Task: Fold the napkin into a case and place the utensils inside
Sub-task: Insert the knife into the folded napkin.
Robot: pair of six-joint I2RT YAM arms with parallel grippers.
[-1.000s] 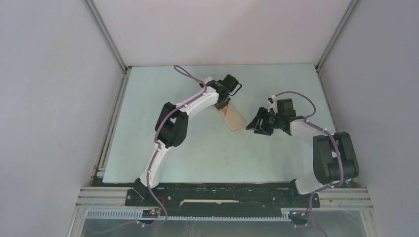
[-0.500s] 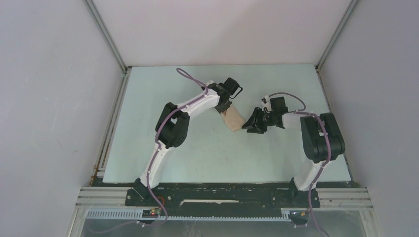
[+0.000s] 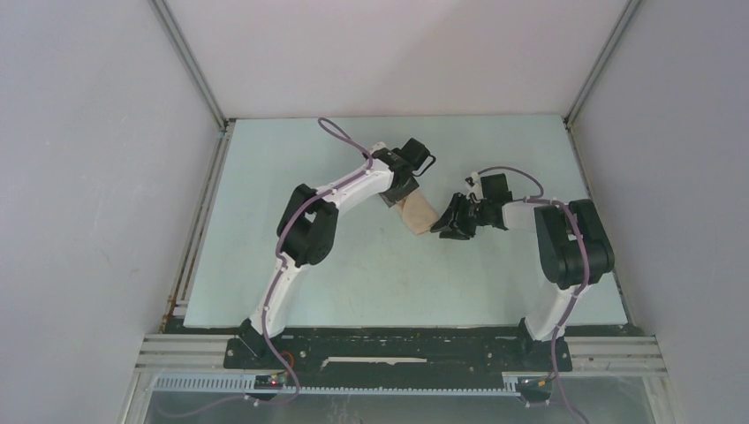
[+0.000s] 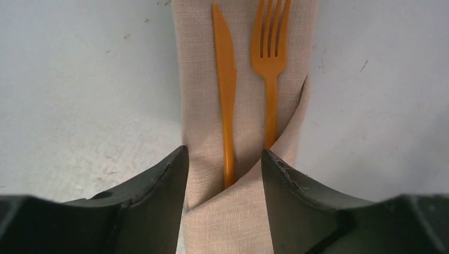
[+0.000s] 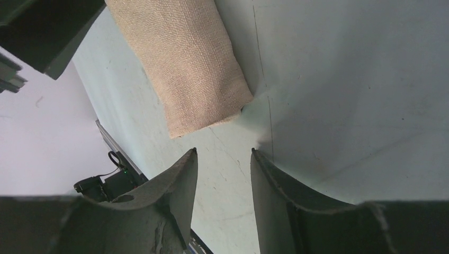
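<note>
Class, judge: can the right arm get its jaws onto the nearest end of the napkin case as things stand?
Probably yes. The right arm holds its jaws apart just short of the case, only bare table between them; the left arm is at the opposite end.

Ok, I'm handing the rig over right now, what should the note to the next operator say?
Left pincer: open, over the open end of the case, gripping nothing.
Right pincer: open, empty, just off one end of the case.
Knife and fork: side by side, handles tucked under the fold.
Done: folding, loading.
Left: probably only lifting both pincers clear without snagging the case.
</note>
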